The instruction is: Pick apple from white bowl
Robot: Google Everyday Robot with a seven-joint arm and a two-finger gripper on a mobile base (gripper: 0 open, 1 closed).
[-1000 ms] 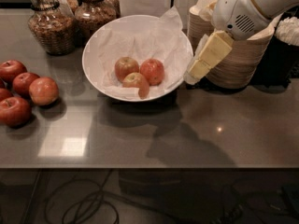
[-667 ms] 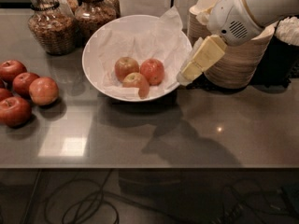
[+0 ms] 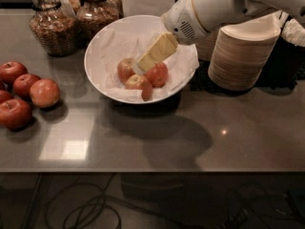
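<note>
The white bowl (image 3: 102, 42) sits on the grey counter, lined with crumpled white paper. Three apples lie in it. The apple (image 3: 125, 69), dull orange-red with tan streaks, is the left one. A more evenly red apple (image 3: 158, 75) lies to its right, and one with a pale yellow top patch (image 3: 138, 83) lies in front. My gripper (image 3: 144, 62) reaches in from the upper right over the bowl. Its tip hangs just above the gap between the left and right apples, close to the apple's right side.
Several red apples (image 3: 44, 92) lie on the counter at the left edge. Two glass jars (image 3: 50, 25) stand behind the bowl at the back left. A stack of beige paper bowls (image 3: 243, 56) stands to the right of the bowl, under my arm.
My gripper has moved left and down, from outside the bowl's right rim to over the apples inside the bowl. The apples have not moved.
</note>
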